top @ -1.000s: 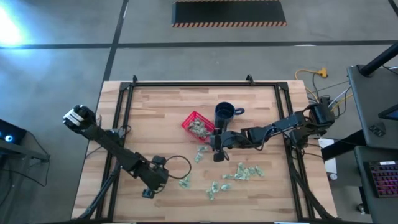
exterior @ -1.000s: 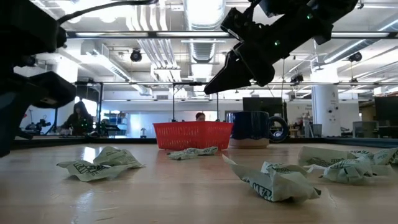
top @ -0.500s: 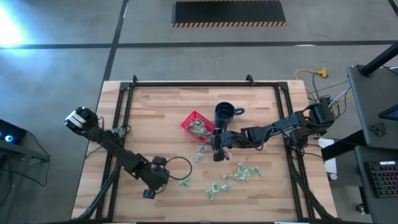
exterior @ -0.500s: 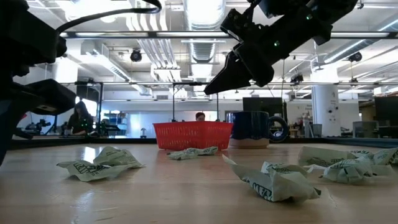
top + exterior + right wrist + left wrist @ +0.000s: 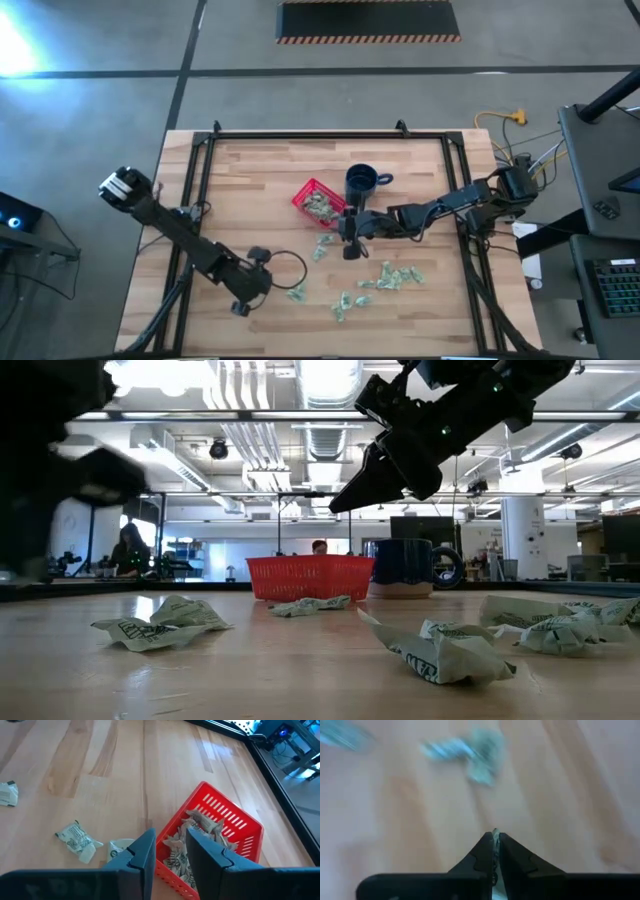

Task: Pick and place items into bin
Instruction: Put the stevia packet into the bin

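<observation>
The left end effector (image 5: 240,305) sits low over the near-left part of the counter (image 5: 250,190), its fingers (image 5: 485,851) pressed together; in the left wrist view a thin pale sliver shows between the tips, but whether that is a pinched wrapper I cannot tell. The nearest loose item (image 5: 297,293) lies just beyond it toward the counter's middle, with another (image 5: 342,306) farther the same way, and from this end effector the bin (image 5: 318,203) is well off, diagonally up toward the counter's centre. The right end effector (image 5: 347,232) hangs just beside the bin's near-right corner, fingers (image 5: 145,851) partly apart with nothing visible between them; its wrist view looks straight ahead into the red basket, which already holds a heap of wrapped pieces. Two items (image 5: 77,838) lie on the wood close beside its fingers on the side away from the bin, and a cluster (image 5: 395,277) lies behind it toward the near edge. As I judge it, the right arm is much nearer both the bin and those pieces; the left arm must travel diagonally to deliver anything. The mug (image 5: 361,184) stands just to the right of the bin.
</observation>
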Controlling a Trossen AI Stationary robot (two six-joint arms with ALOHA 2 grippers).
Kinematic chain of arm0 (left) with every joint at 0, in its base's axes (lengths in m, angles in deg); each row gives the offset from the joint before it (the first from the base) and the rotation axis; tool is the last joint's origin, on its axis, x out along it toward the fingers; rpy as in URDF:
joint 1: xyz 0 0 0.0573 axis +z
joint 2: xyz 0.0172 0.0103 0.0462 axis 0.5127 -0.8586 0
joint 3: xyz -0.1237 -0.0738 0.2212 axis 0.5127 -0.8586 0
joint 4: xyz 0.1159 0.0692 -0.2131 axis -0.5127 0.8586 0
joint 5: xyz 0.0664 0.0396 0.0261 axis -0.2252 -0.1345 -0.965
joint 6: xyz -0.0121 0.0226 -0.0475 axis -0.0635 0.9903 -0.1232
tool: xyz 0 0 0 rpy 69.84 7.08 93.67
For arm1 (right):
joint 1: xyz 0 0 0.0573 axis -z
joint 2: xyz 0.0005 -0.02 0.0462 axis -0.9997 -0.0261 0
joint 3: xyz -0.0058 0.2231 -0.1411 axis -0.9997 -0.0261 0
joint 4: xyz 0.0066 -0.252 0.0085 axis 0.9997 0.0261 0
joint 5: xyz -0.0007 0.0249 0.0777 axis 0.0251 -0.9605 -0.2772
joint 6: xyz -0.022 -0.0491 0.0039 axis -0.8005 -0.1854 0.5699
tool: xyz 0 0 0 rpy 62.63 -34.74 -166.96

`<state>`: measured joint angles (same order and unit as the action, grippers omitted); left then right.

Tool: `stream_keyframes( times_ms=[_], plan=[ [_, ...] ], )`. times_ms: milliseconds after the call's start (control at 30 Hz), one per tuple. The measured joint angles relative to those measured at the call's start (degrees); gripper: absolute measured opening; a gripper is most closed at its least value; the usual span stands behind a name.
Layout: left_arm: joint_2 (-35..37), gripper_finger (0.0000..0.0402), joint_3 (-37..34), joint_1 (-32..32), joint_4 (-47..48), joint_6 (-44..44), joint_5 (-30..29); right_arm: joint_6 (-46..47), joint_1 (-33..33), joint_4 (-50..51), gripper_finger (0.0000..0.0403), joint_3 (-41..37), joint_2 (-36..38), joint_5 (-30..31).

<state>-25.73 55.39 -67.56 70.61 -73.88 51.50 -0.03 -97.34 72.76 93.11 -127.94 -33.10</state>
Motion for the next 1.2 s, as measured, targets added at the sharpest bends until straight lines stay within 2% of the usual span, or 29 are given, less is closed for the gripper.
stream_keyframes(
  times_ms=[200,267,433,567,733,867,1033,1200],
  plan=[
    [4.2,0.0007,0.0,4.2,-2.3,16.4,-20.2,0.2,-1.2,0.9,0.0095,0.0,0.0,0.0],
    [5.0,0.0007,-0.1,7.0,-4.7,23.1,-22.9,0.2,-1.9,1.3,0.0093,0.0,0.0,0.0],
    [4.8,0.0008,-0.3,16.1,-12.9,34.8,-24.1,1.4,-3.8,3.6,0.0093,0.0,0.0,-0.1],
    [2.3,0.0008,-0.4,24.0,-20.0,41.0,-21.6,4.4,-5.1,6.4,0.0089,0.0,0.0,0.0],
    [-0.5,0.0008,-0.4,33.0,-28.5,43.7,-12.6,8.0,-7.1,11.3,0.0086,0.0,0.0,0.0],
    [-2.2,0.0008,0.2,38.6,-29.9,43.5,-6.4,10.8,-8.5,14.2,0.0088,0.0,0.0,0.0],
    [-5.5,0.0008,1.9,43.4,-30.0,43.4,-1.2,12.3,-9.6,14.8,0.0083,0.0,0.0,0.0],
    [-7.8,0.0008,3.3,44.1,-30.5,43.3,0.4,13.1,-9.8,15.9,0.0078,0.0,0.0,0.0]
  ],
)
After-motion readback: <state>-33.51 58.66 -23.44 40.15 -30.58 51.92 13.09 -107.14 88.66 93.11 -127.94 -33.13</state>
